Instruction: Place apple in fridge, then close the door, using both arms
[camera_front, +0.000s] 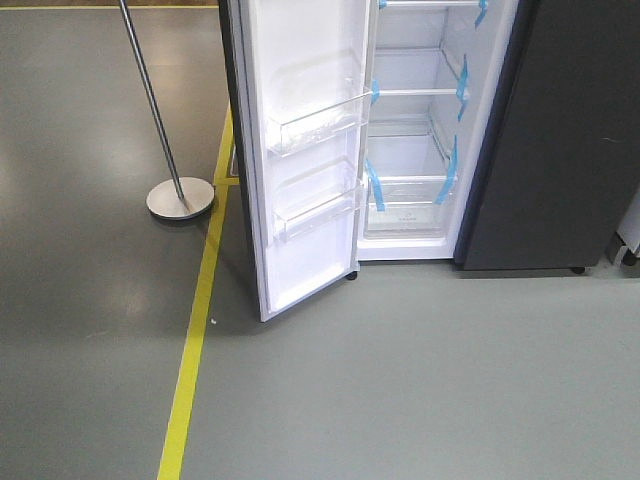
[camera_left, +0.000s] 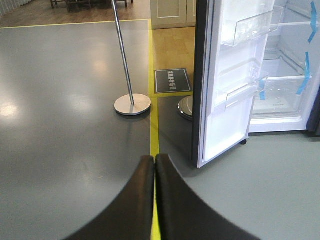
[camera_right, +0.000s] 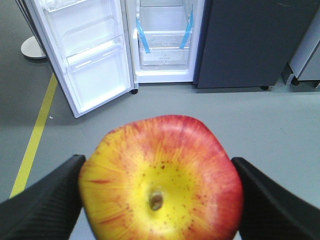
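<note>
In the right wrist view a red and yellow apple (camera_right: 162, 180) fills the foreground, with my right gripper (camera_right: 159, 177) shut on its two sides. Beyond it the fridge (camera_right: 165, 37) stands with its white interior showing and its door (camera_right: 85, 60) swung wide to the left. The front view shows the same fridge (camera_front: 420, 130) and the open door (camera_front: 300, 160) with clear shelf bins; no arm appears there. My left gripper (camera_left: 154, 159) is shut with nothing in it, held above the floor to the left of the door (camera_left: 230, 80).
A metal pole on a round base (camera_front: 180, 196) stands left of the door. A yellow floor line (camera_front: 195, 340) runs toward the fridge. A dark grey cabinet (camera_front: 560, 140) adjoins the fridge on the right. A floor sign (camera_left: 172, 81) lies behind the door.
</note>
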